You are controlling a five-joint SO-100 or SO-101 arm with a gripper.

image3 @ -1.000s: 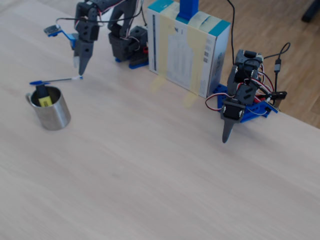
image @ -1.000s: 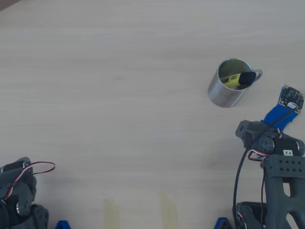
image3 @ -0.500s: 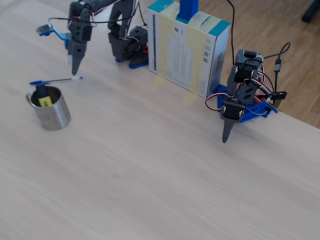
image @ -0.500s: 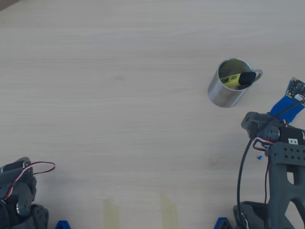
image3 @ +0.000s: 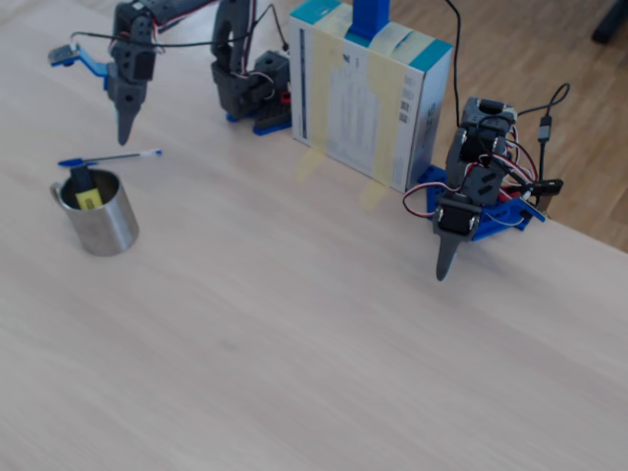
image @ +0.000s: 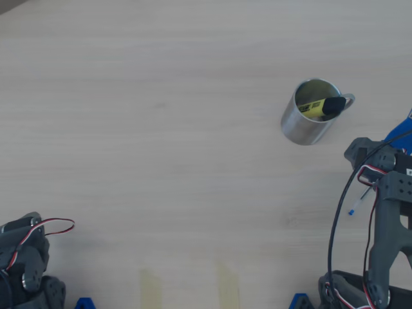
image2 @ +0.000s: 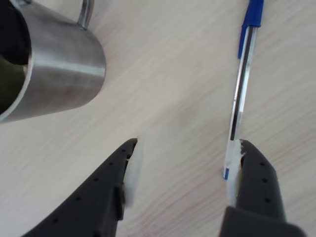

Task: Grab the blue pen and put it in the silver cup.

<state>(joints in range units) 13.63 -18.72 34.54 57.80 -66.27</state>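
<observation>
The blue pen (image3: 108, 157) lies flat on the table just behind the silver cup (image3: 98, 214). In the wrist view the blue pen (image2: 243, 79) points its blue cap away from me, and its near end lies right by my right finger (image2: 236, 170). My gripper (image2: 187, 148) is open and empty, with the silver cup (image2: 54, 74) at the upper left. In the fixed view my gripper (image3: 125, 126) hangs point-down behind the pen. In the overhead view only the blue pen's end (image: 355, 204) shows beside my arm (image: 386, 212), near the silver cup (image: 308, 122).
A yellow highlighter (image: 320, 107) with a black cap stands in the cup. A second arm (image3: 461, 211) rests at the right of the fixed view, next to a white and teal box (image3: 368, 93). That second arm (image: 22, 261) shows bottom left in the overhead view.
My arm has swung left in the fixed view, right in the overhead view, off the pen's pale end. The pen and cup have stayed in place.
</observation>
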